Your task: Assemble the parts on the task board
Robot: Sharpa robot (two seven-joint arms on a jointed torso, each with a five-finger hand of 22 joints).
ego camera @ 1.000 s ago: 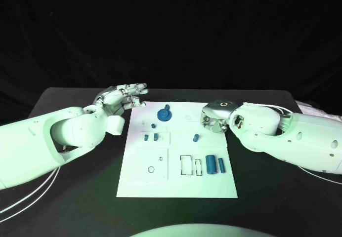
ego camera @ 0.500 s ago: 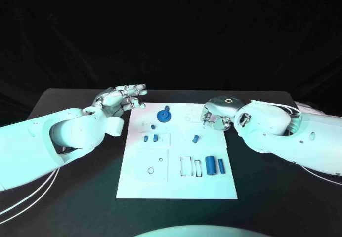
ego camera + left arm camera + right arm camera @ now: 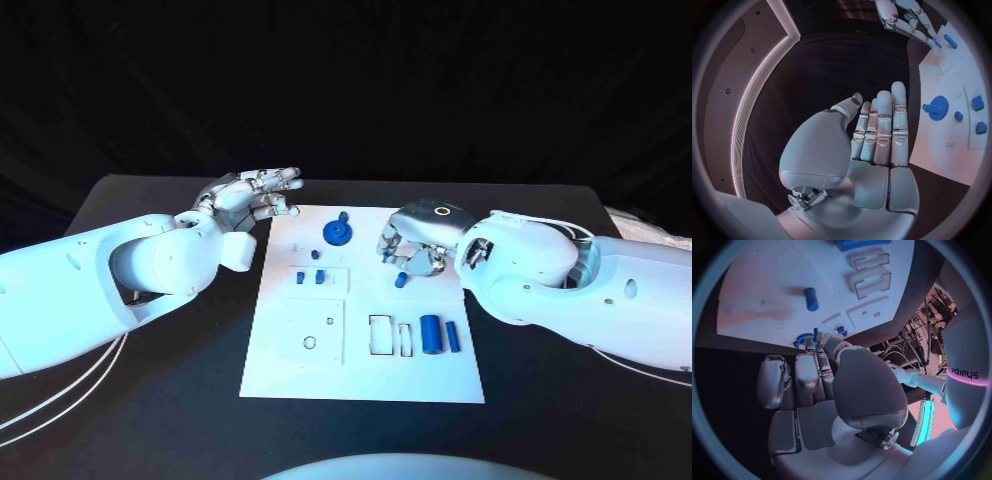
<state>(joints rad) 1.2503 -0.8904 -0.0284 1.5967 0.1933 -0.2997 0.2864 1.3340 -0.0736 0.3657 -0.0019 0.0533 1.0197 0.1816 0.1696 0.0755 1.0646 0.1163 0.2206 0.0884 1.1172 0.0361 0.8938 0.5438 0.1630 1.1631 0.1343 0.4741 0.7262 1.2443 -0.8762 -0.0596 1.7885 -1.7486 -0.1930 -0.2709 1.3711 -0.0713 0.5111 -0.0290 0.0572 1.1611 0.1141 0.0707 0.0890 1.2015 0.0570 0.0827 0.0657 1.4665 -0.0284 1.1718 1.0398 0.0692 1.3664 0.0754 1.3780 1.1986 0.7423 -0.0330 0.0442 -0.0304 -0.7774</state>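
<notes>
**Assembly barely begun: most parts lie loose on the board**

The task board (image 3: 361,320) lies in the middle of the black table (image 3: 144,400), its long sides running from the near edge toward the far one. Near its far edge sits a blue gear (image 3: 336,235), apparently seated on its spot. Toward the left edge rest two small blue blocks (image 3: 309,277), and nearer the right edge lies a short blue peg (image 3: 401,281). By the near right corner a blue cylinder (image 3: 428,333) and a slimmer blue bar (image 3: 451,336) lie side by side next to two outlined rectangular slots (image 3: 387,336) that look unfilled. An oval recess (image 3: 309,342) toward the near left corner also looks unfilled.

By this layout, I judge that nearly all the work remains: the cylinder, bar, peg and blocks still need seating.

The right hand (image 3: 414,243) hovers over the far right part of the board, just above the peg, fingers curled and most likely holding a small blue part. The left hand (image 3: 248,196) hangs off the board's far left corner, fingers straight and loosely together, palm bare.
</notes>
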